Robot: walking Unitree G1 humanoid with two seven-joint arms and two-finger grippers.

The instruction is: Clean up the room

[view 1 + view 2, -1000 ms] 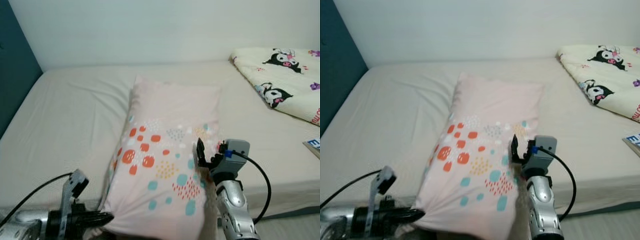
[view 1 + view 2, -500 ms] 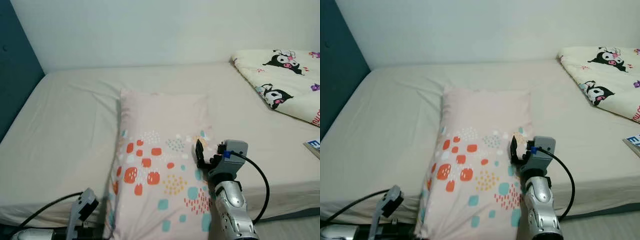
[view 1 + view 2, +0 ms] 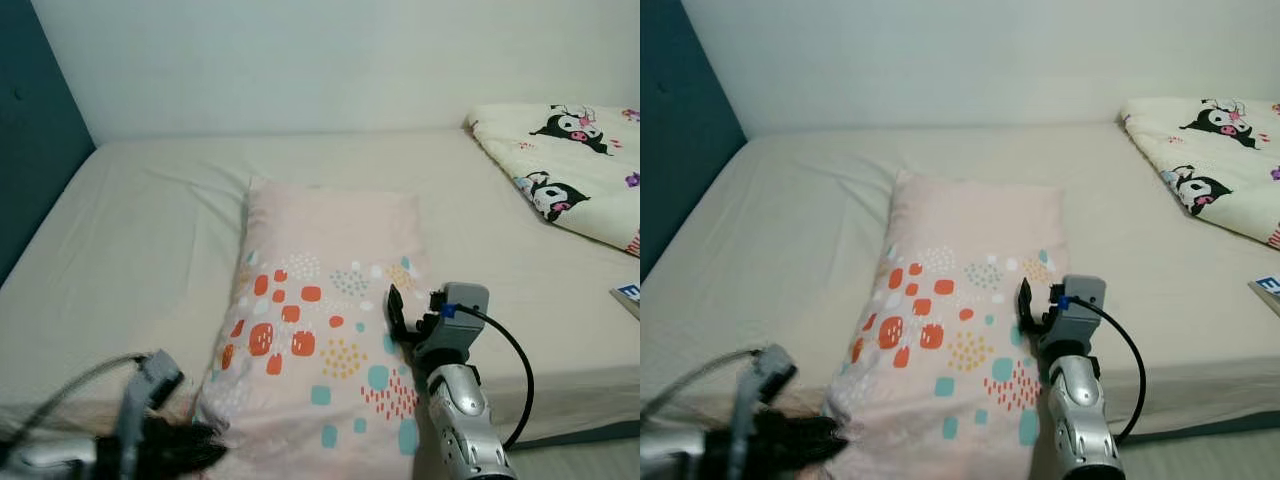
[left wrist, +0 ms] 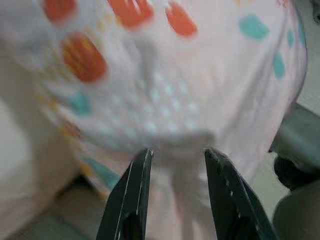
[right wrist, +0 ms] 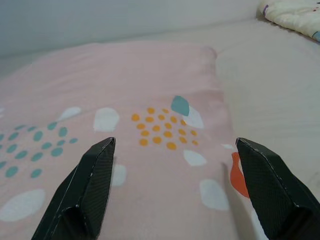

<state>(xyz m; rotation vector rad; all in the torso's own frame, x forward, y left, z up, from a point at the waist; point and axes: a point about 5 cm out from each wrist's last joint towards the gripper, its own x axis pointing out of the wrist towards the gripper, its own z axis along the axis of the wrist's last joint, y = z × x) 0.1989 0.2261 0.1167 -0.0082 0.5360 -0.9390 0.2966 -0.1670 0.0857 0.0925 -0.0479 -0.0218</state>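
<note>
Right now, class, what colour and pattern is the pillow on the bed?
Pale pink pillow with orange, teal and white spots; clearest in the left eye view.

Change since 1.0 s ago: the pillow (image 3: 325, 320) no longer lies skewed on the bed (image 3: 140, 230). It was tilted then, far end leaning toward the cartoon blanket (image 3: 575, 165); by 0.5 s ago it had squared up, and now it lies nearly parallel to the bed's side edge, flatter against the sheet.

Left gripper (image 3: 195, 447): a second ago at the pillow's near left corner, then dropped almost out of the head views. Now it is back at that corner, motion-blurred. In the left wrist view its jaws stand apart with bunched pillow fabric (image 4: 172, 145) between them.
</note>
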